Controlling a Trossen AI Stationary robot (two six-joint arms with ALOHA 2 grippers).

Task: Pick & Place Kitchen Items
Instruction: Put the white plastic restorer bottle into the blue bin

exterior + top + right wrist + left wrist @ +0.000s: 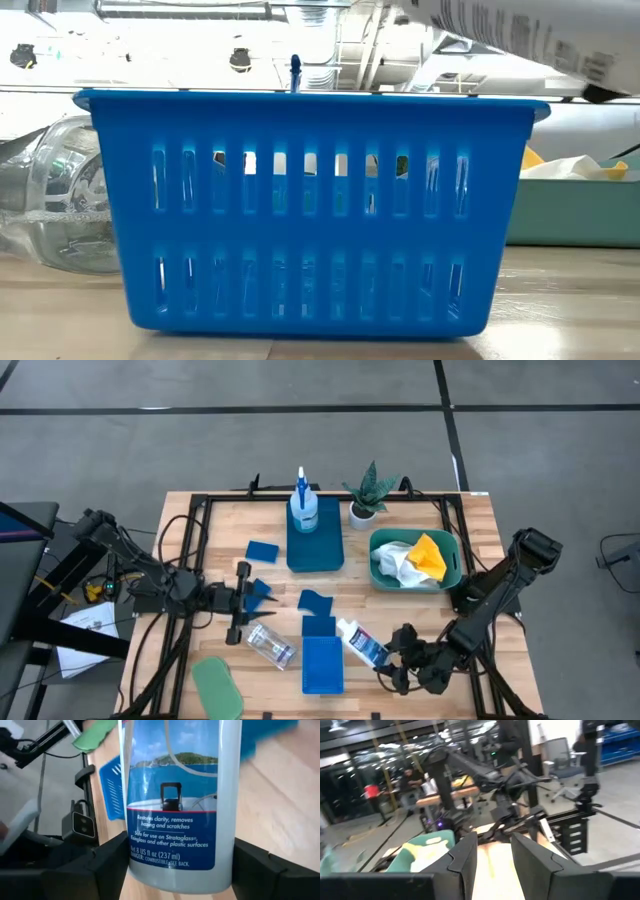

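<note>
Fingers [107, 870] of right gripper [177, 875]: clamped on white blue-labelled bottle [177, 795] | bottle sits between them

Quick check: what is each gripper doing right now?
Left gripper: partly open and empty, above the table.
Right gripper: closed around the white blue-labelled bottle.

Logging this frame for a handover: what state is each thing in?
White blue-labelled bottle: between the right gripper fingers, which are closed on it.
Left gripper: empty.
Spray bottle: upright in the far blue tray.
Clear plastic bottle: lying on its side.
Teal tub: holding white and yellow cloths.
</note>
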